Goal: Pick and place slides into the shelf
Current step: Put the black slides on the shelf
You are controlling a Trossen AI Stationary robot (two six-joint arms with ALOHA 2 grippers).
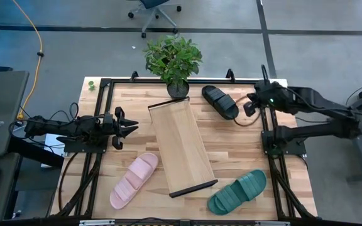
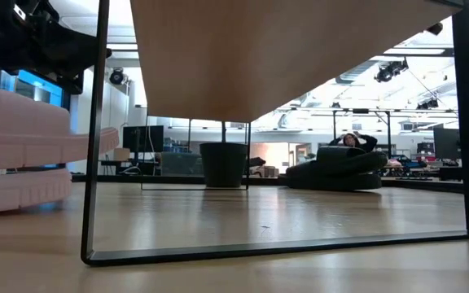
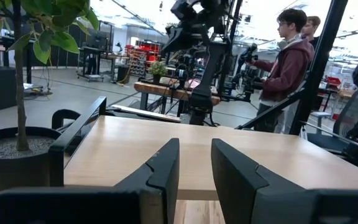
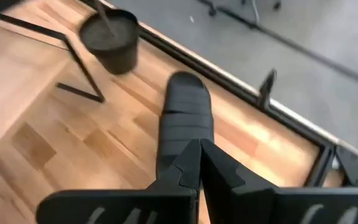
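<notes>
The shelf [image 1: 182,145] is a long light-wood plank lying slantwise mid-table on thin black bars at its short ends; its underside [image 2: 283,49] fills the low view. The black slide [image 1: 220,102] lies on its sole at the far right, by the plant pot. The pink slide [image 1: 134,180] lies near left of the shelf and the green slide [image 1: 237,191] near right. My right gripper [image 1: 251,104] is shut, just right of the black slide [image 4: 185,121], with no touch showing. My left gripper [image 1: 131,125] is open, left of the shelf, facing it [image 3: 194,163].
A potted plant [image 1: 176,88] stands at the shelf's far end, next to the black slide. Black frame rails [image 1: 270,135] run along the table's left and right sides. Bare wood lies between the shelf and the right rail. People stand in the room beyond [image 3: 284,68].
</notes>
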